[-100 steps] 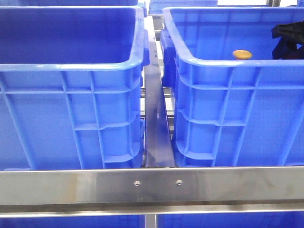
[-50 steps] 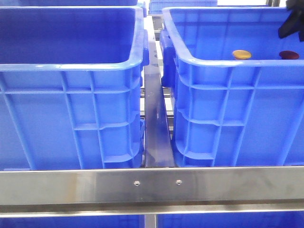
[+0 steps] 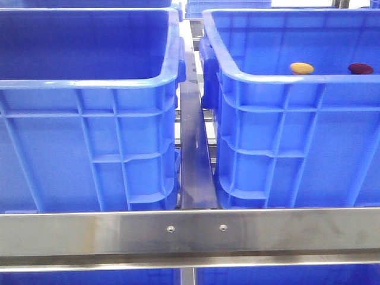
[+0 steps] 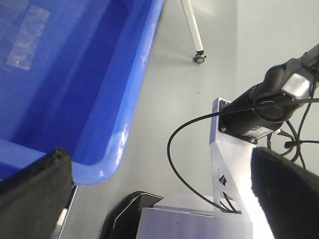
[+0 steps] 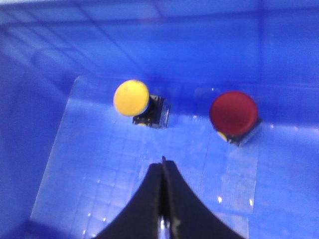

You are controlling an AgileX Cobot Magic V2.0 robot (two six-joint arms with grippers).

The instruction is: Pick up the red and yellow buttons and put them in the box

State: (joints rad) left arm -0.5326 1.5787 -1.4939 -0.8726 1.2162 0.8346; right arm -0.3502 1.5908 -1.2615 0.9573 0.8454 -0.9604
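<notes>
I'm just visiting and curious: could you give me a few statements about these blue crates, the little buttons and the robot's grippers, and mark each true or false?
1. The yellow button and red button both lie in the right-hand crate. True.
2. The left-hand crate holds a button. False: none shows in it.
3. The right gripper is holding the red button. False: it is shut on nothing, and both buttons lie apart from it.
4. The left gripper is open. True.
5. The two buttons are stacked. False: they lie side by side, apart.

Black padded fingers (image 4: pixel 35 181), tapered black hand (image 5: pixel 162 167), looping black cable (image 4: pixel 172 142)
</notes>
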